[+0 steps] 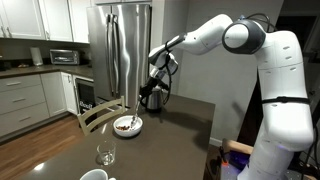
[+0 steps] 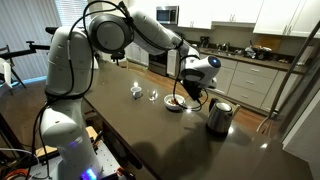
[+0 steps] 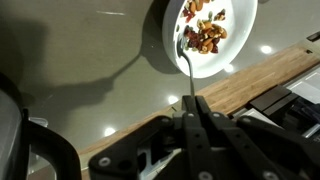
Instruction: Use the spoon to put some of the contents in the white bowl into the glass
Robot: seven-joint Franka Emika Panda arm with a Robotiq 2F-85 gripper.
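The white bowl sits on the dark table with brownish and reddish food bits inside. It also shows in both exterior views. My gripper is shut on the thin spoon handle; the spoon's tip reaches into the bowl among the contents. The gripper hangs above the bowl in both exterior views. The clear stemmed glass stands on the table nearer the front edge, apart from the bowl; it also appears in an exterior view.
A steel kettle with black handle stands close to the bowl and shows at the wrist view's left edge. A white cup stands near the glass. A wooden chair is at the table's far edge.
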